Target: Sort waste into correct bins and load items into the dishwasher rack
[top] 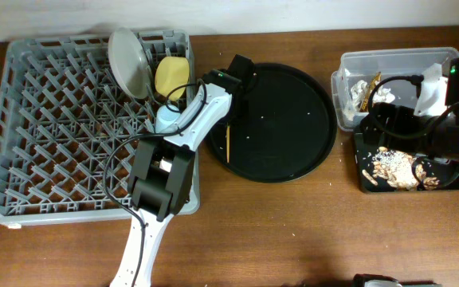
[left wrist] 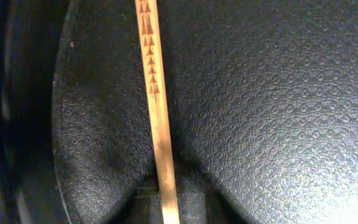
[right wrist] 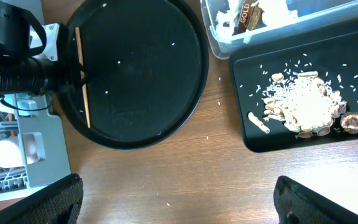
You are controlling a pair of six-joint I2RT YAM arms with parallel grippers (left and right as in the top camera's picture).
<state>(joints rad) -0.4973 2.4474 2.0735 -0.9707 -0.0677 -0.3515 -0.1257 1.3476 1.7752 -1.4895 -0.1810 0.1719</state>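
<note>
One thin wooden chopstick [left wrist: 158, 118] lies on the round black tray [top: 285, 119], near its left edge [right wrist: 82, 81]. My left gripper [left wrist: 169, 208] is low over the tray with its fingers closing around the chopstick. The grey dishwasher rack [top: 54, 135] holds the upright grey plate [top: 128, 60], the yellow bowl [top: 172, 74] and the light blue cup [top: 167, 119]. A white cup [right wrist: 11, 152] sits in the rack, partly hidden. My right gripper [right wrist: 185, 202] is wide open and empty.
The clear tub [top: 349, 68] at the right holds white tissue [top: 433, 84] and a gold-brown wrapper [right wrist: 248, 14]. The black rectangular tray [top: 366, 179] in front of it holds beige food scraps [right wrist: 303, 102]. My right arm [top: 445, 131] hangs over both.
</note>
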